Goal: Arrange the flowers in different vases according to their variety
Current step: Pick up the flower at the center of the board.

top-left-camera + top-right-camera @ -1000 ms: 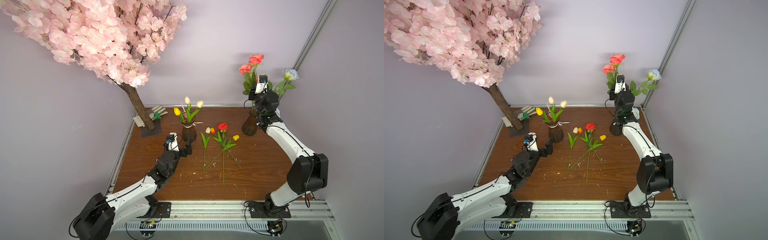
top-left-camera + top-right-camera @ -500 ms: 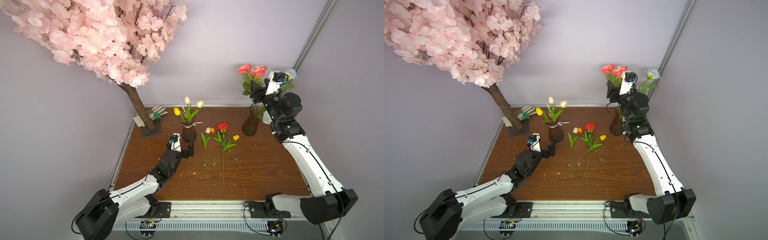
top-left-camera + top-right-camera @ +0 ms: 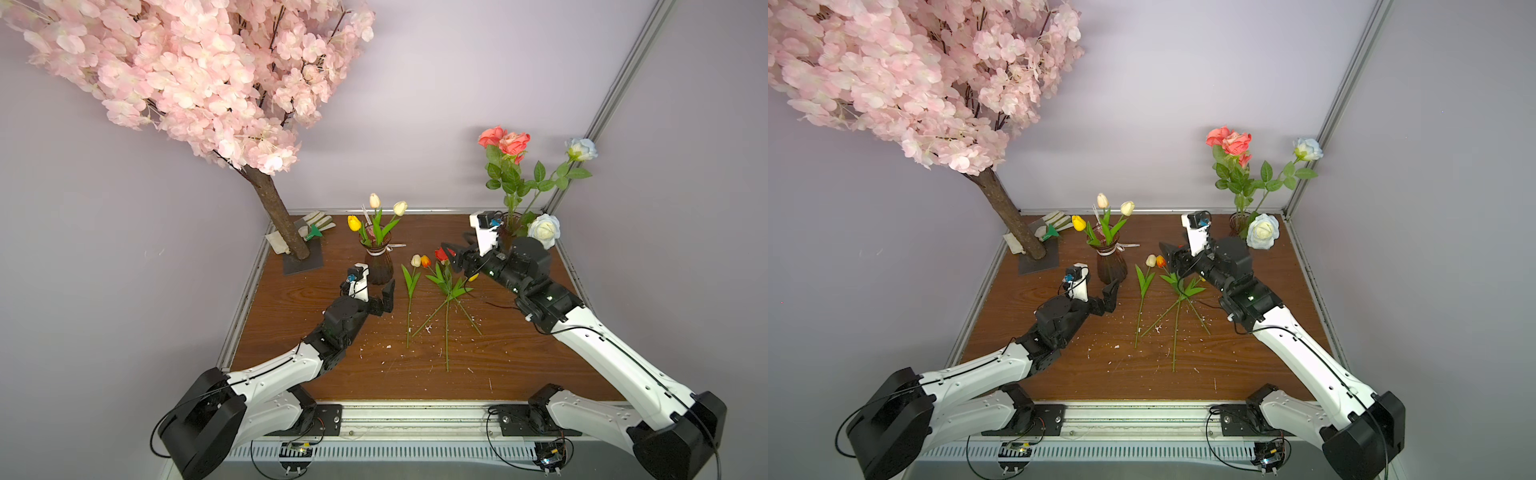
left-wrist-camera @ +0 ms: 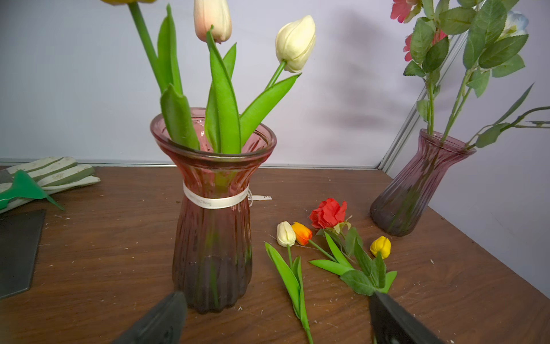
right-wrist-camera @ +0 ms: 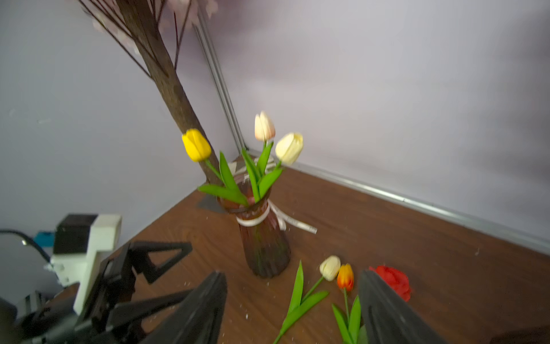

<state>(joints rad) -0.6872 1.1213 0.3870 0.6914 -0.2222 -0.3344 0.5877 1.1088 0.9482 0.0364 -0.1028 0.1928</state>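
Nearest, the table is flecked with pale crumbs. Four loose flowers lie mid-table, stems fanned toward the front edge and heads pointing away.
- Heads in a row: cream tulip touching orange tulip, then red rose, then yellow tulip.
- Left end effector sits low, just in front of the ribboned vase. Its fingers are spread wide with nothing held.
- Right end effector hangs over the loose heads, fingers apart and empty. It partly hides the rose and the yellow tulip in both top views. The right wrist view is blurred.
- The ribboned vase stands upright and holds three tulips: yellow, pale pink and cream.
- Far right corner: the plain vase holds coral-pink roses and a pale blue-white rose, both tall. A white rose droops low beside the rim.
- Far left corner: the blossom tree stands on a dark base plate, with garden gloves behind its trunk.
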